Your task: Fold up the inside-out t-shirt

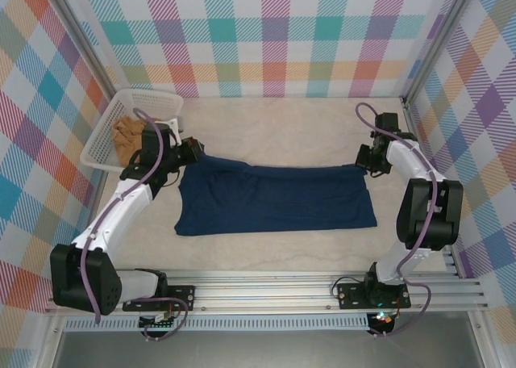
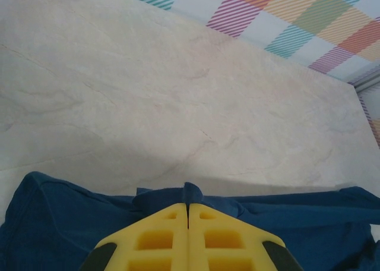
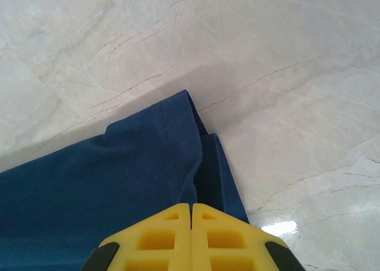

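Observation:
The inside-out t-shirt (image 1: 274, 198), dark navy, lies folded into a wide band across the middle of the table, its far edge stretched between the two grippers. At the shirt's far left corner, my left gripper (image 1: 192, 152) is shut on it. In the left wrist view a small tuft of shirt (image 2: 191, 192) pokes out past the closed yellow fingers (image 2: 160, 238) of the left gripper (image 2: 188, 207). My right gripper (image 1: 368, 163) is shut on the far right corner. Its wrist view has hemmed cloth (image 3: 119, 176) running under the closed right gripper (image 3: 191, 207).
A white basket (image 1: 103, 154) stands at the far left behind the left arm, with a tan-orange garment (image 1: 127, 134) in it. Plaid walls close the table on three sides. A metal rail (image 1: 274, 291) runs along the near edge. Bare pale tabletop (image 1: 274, 130) lies beyond the shirt.

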Action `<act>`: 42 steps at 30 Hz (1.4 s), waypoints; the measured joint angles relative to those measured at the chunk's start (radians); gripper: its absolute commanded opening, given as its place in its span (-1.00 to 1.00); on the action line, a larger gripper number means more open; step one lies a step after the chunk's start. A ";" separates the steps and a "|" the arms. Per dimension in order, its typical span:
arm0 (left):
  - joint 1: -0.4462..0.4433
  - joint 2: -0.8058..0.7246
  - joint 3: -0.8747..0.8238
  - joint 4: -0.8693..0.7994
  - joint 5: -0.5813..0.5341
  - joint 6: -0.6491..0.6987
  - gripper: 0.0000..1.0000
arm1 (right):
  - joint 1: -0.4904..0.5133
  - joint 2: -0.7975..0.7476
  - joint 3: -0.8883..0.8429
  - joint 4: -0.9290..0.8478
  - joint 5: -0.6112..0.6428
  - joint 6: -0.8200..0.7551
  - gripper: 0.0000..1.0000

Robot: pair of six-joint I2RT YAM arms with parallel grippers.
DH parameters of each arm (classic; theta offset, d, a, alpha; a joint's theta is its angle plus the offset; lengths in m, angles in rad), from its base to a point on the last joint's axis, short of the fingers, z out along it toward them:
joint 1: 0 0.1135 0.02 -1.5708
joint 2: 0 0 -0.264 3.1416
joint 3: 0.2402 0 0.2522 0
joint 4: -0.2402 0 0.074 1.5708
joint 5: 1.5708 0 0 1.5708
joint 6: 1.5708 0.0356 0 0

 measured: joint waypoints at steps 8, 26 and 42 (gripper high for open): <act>-0.013 -0.138 -0.087 -0.043 0.000 -0.030 -1.00 | -0.002 -0.030 -0.021 -0.014 0.016 0.000 -0.97; -0.058 -0.194 -0.258 -0.088 0.002 -0.076 -1.00 | -0.005 -0.037 -0.082 -0.008 0.055 0.001 -0.96; -0.074 -0.210 -0.359 -0.117 -0.002 -0.116 -1.00 | -0.005 -0.005 -0.214 0.036 0.067 0.040 -0.52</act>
